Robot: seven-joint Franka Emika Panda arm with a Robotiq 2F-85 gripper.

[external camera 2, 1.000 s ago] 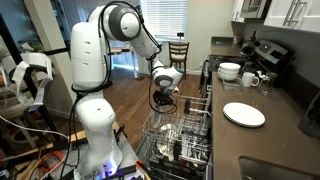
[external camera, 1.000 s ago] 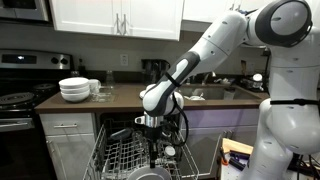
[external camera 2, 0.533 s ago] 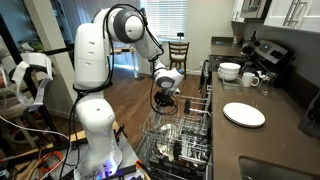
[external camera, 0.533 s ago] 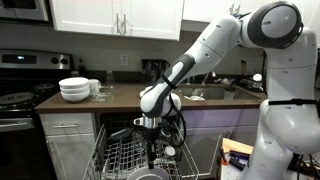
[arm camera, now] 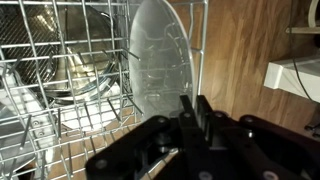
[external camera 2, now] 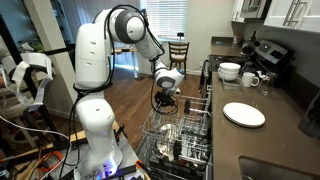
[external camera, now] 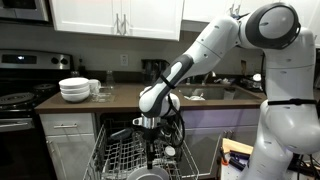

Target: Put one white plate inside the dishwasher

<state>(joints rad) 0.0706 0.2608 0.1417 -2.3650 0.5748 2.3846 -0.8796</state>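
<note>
The white arm point(external camera: 205, 48) rises from its upright pedestal point(external camera 2: 93, 120), bends at a high shoulder and slopes down with the elbow extended. The wrist point(external camera: 155, 100) turns downward, so the gripper point(external camera: 150, 130) points nearly straight down and hangs just below the front edge of the counter point(external camera: 115, 97). In the wrist view the gripper point(arm camera: 193, 103) shows dark fingers point(arm camera: 185, 108) standing close together with a thin gap, at the lower rim of the white plate point(arm camera: 155, 55). Whether they pinch that rim is unclear.
</note>
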